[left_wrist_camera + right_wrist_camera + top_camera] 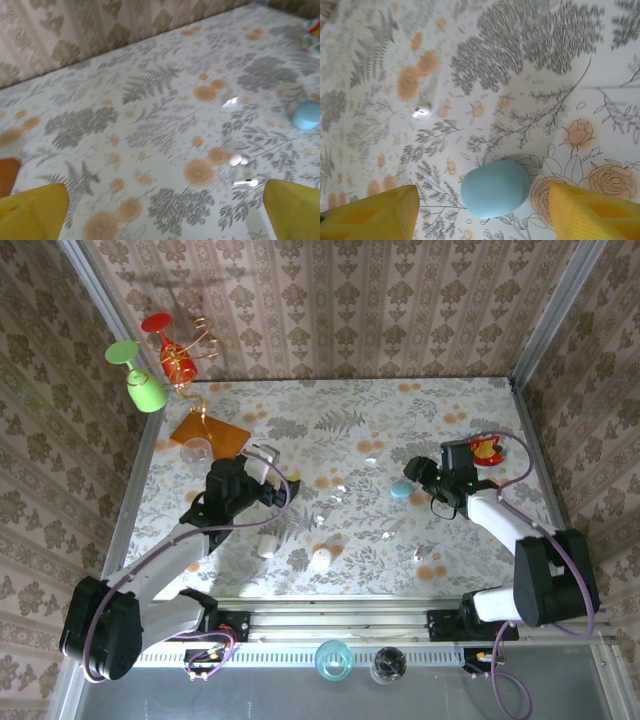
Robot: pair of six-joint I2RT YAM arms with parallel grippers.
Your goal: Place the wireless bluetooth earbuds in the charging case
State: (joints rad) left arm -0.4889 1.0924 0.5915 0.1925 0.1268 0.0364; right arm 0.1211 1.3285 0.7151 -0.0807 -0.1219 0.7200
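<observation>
A teal charging case [495,188] lies shut on the flowered table, between the yellow fingers of my right gripper [480,207]. The jaws are open, with a gap on each side of the case. From above, the case [401,490] sits just left of that gripper [414,478]. One white earbud [421,110] lies beyond it. My left gripper [165,212] hangs open and empty over the table's middle [272,472]. Two white earbuds [235,160] [246,183] lie near its right finger, a third [230,102] farther off. The teal case [306,114] shows at the right edge.
Two white pebble-like cases [267,545] [321,559] lie near the front. An orange tile [210,433] and a wire stand with green and red glasses [165,360] occupy the back left. A red-yellow toy [487,448] sits behind the right wrist. Patterned walls enclose three sides.
</observation>
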